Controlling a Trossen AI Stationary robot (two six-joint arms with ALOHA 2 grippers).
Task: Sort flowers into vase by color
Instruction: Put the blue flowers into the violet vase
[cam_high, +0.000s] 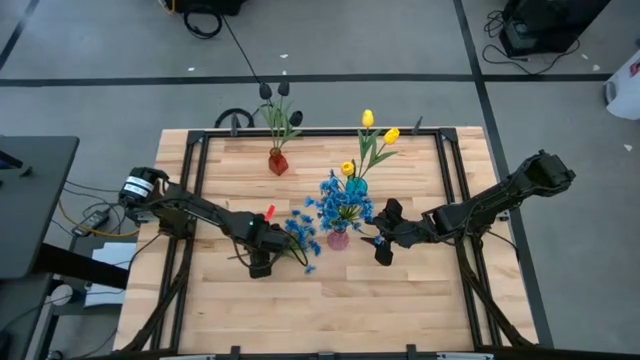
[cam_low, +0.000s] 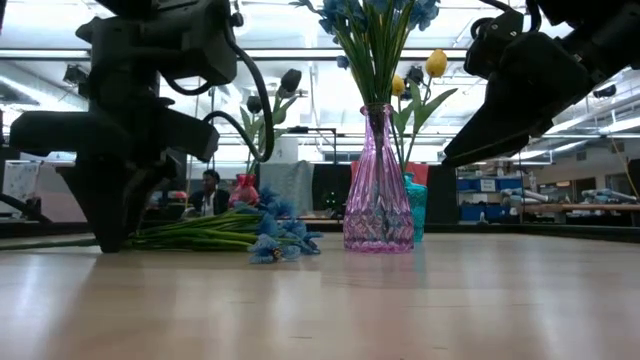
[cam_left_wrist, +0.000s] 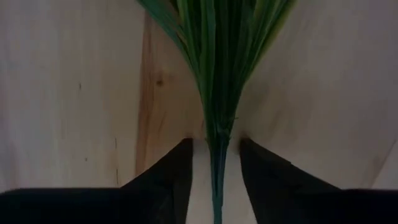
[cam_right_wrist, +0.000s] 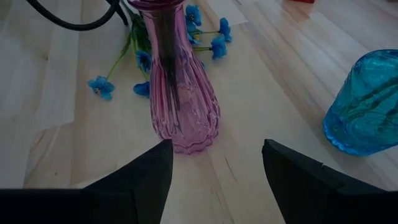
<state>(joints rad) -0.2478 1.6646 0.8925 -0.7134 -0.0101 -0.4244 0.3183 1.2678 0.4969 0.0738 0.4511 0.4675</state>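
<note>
Your left pincer (cam_left_wrist: 214, 180) sits low on the wooden worktop (cam_high: 400, 300), fingers parted around the thin green stem of the loose blue-blossom bunch (cam_high: 300, 238), nothing gripped yet, probably because it belongs in the ribbed pink glass vase (cam_right_wrist: 181, 106) your empty, part-open right pincer (cam_right_wrist: 217, 180) faces.

I counted three vases: pink vase (cam_high: 338, 239), teal vase (cam_high: 356, 186), red vase (cam_high: 278, 162). Three yellow tulips (cam_high: 367, 119), three dark tulips (cam_high: 283, 89), two blue bunches (cam_high: 299, 232).
</note>
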